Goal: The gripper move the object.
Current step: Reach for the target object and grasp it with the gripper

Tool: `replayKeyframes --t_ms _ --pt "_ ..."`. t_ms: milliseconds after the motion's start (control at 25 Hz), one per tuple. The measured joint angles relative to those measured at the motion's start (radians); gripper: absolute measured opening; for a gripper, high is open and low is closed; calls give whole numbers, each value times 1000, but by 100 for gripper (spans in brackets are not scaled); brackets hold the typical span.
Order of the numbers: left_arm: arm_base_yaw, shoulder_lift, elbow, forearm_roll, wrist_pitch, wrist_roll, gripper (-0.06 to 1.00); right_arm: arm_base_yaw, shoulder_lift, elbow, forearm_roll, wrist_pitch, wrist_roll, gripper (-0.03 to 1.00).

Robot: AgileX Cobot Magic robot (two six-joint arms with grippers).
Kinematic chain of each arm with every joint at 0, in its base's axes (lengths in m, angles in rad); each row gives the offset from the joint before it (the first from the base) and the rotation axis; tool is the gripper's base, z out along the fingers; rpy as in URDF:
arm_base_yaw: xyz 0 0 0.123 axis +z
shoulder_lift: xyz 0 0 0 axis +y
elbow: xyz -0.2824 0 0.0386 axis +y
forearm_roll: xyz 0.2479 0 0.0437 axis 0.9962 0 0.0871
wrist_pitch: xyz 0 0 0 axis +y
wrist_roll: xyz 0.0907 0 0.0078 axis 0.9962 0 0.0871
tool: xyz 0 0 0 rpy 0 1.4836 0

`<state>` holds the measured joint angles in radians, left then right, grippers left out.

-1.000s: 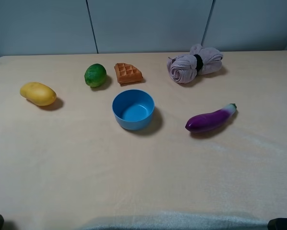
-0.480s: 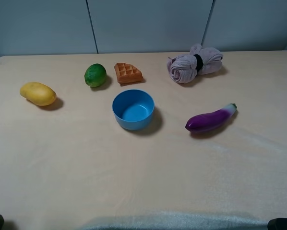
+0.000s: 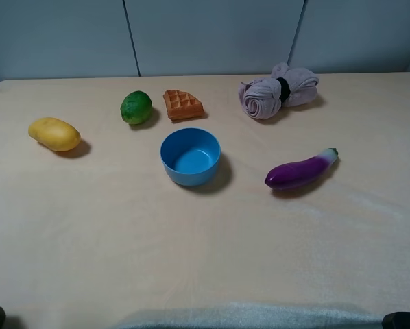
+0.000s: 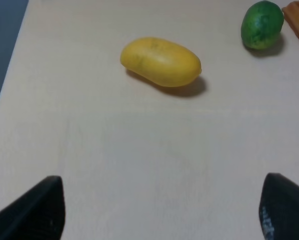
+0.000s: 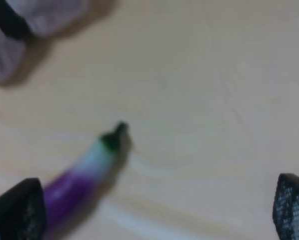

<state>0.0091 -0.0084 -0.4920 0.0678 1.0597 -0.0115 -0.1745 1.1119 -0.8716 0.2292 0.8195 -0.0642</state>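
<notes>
Task not yet started: the towel (image 3: 278, 91) lies untouched, well apart from both grippers.

In the high view the towel sits on the table (image 3: 205, 253) at the upper right of the frame, above the eggplant (image 3: 301, 170) and to the upper right of the bowl (image 3: 190, 156). Nothing is held, so the reach, the grasp and the move all appear to be left. The right gripper (image 5: 154, 210) has its jaws spread wide and empty. Its wrist view shows the eggplant nearer the fingertips and only an edge of the towel beyond, off to one side and not between the jaws. The left gripper (image 4: 159, 210) is also spread wide, facing the mango (image 4: 161, 61), far from the towel.
</notes>
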Motion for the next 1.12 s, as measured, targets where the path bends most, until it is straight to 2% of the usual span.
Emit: replayKeyframes --t_ms 240,320,440,800,960,1120 --pt "0 0 0 0 0 0 85 2 123 -86 117 -60 76 69" --pt "0 0 0 0 0 0 85 24 153 -101 120 -82 82 69" --pt "0 0 0 0 0 0 85 104 210 -141 117 -112 86 69" --pt "0 0 0 0 0 0 85 294 438 -321 114 -127 169 69" --pt "0 0 0 0 0 0 85 346 541 -412 99 -127 199 69" --pt "0 0 0 0 0 0 85 357 614 -470 86 -121 299 69"
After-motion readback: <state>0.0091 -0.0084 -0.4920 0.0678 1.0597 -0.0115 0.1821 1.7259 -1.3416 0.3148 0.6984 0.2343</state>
